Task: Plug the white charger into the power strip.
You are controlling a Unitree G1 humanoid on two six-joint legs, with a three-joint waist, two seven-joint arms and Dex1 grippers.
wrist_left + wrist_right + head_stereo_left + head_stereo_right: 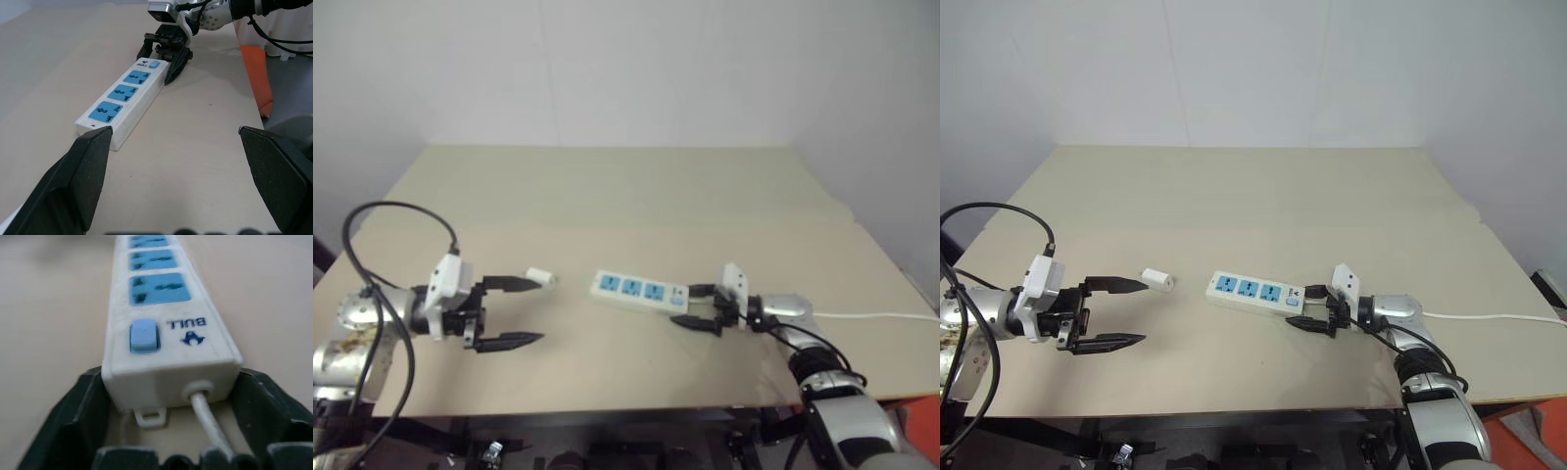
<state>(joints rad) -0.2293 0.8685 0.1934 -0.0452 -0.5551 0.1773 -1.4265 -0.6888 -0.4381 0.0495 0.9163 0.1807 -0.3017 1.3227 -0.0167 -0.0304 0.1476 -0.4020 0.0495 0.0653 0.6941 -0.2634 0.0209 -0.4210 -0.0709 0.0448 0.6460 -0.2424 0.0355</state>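
From the head camera I see the power strip (639, 291) lying flat near the middle of the table (607, 186), its long axis running across from my left to my right. The white charger (540, 276) lies on its side just off the strip's left end, at the tip of the upper finger of my left gripper (514, 313), whose jaws stand wide apart and hold nothing. So the left arm is the nearer one for the charger. My right gripper (697, 305) sits at the strip's switch end, a finger on either side of it.

In the left wrist view, the strip points away from the open fingers (90, 166) toward the right gripper (166, 49); "BULL" is readable beside the blue switch (154, 63).

The right wrist view shows the strip's end between the two black fingers (83, 406), which look to be bracing it, with the cord (208, 418) leaving between them. "BULL" and a small logo are printed next to the switch.
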